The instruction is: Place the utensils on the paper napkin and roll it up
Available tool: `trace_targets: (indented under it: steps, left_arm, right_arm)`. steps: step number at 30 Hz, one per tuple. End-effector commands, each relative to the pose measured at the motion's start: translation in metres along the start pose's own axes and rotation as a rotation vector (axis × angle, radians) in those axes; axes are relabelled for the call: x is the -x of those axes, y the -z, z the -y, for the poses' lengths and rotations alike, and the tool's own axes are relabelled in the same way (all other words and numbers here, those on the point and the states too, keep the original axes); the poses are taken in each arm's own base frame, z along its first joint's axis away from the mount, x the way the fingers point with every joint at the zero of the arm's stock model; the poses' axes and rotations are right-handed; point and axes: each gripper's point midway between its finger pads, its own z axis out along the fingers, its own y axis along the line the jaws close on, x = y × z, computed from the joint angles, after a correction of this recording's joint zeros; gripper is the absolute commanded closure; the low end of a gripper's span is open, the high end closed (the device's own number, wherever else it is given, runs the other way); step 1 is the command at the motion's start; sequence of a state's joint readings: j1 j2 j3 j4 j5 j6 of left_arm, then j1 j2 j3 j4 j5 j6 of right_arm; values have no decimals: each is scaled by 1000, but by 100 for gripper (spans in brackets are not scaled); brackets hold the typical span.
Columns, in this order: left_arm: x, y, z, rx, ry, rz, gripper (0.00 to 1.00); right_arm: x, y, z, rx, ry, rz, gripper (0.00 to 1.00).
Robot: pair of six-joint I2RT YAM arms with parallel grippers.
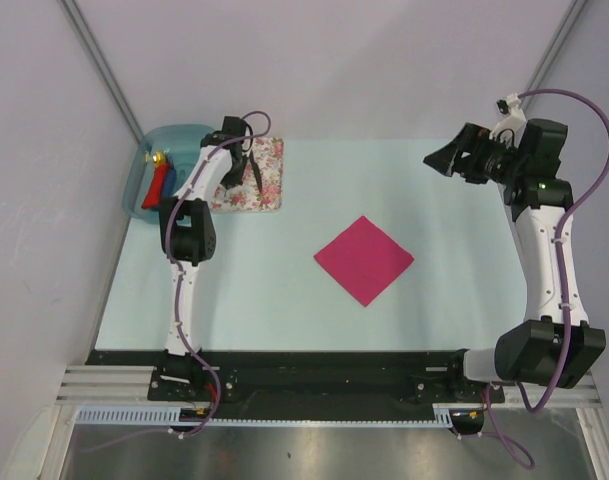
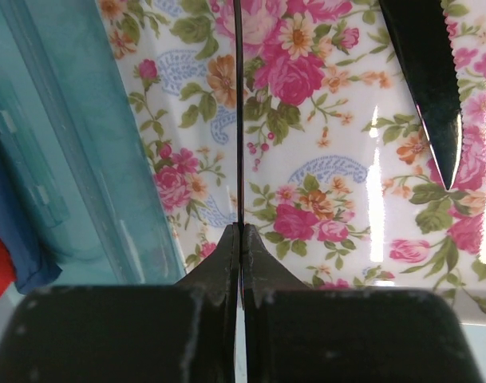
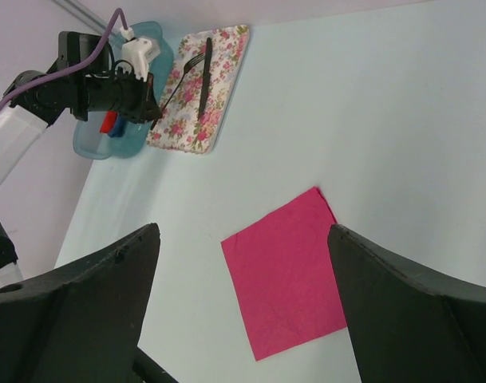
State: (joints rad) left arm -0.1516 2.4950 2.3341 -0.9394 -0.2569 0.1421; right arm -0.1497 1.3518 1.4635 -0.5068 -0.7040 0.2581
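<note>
Fingers [image 2: 217, 267] of my left gripper [image 2: 240, 233] pinched tight on the fork [image 2: 239, 120]; my right gripper [image 1: 436, 160] spread wide in the air.

The fork is slim and dark, seen edge-on as a thin line running up from my fingertips over the floral tray [image 2: 322, 159]. The knife [image 2: 430, 96], dark and glossy with a serrated edge and a pointed tip, lies on that tray beside the fork. The paper napkin [image 1: 364, 260], a plain magenta-pink square turned like a diamond, lies flat well apart from the floral tray, to its right and nearer my bases.
</note>
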Motion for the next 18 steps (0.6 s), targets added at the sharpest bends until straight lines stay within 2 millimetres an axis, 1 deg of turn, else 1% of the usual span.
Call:
trace_targets:
  steps: [1, 4, 5, 11, 14, 16, 18]
  left_arm:
    - [23, 9, -13, 38, -74, 78, 100]
    - [17, 6, -4, 11, -118, 57, 100]
    - [14, 3, 2, -5, -141, 46, 100]
    - [11, -2, 23, -52, -227, 38, 100]
    - [10, -4, 30, -65, -271, 35, 100]
    - [5, -6, 37, -83, -306, 19, 100]
    - [3, -4, 41, -104, -325, 16, 100]
  right_arm:
    - [3, 6, -1, -4, 12, 18, 9]
    - [3, 7, 1, -6, 4, 18, 9]
    - [3, 8, 1, -6, 4, 19, 9]
    - [4, 13, 9, -16, -9, 18, 10]
    - [4, 15, 12, -24, -11, 17, 10]
    - [3, 16, 15, -28, -15, 18, 10]
    - [3, 16, 15, -26, -20, 16, 10]
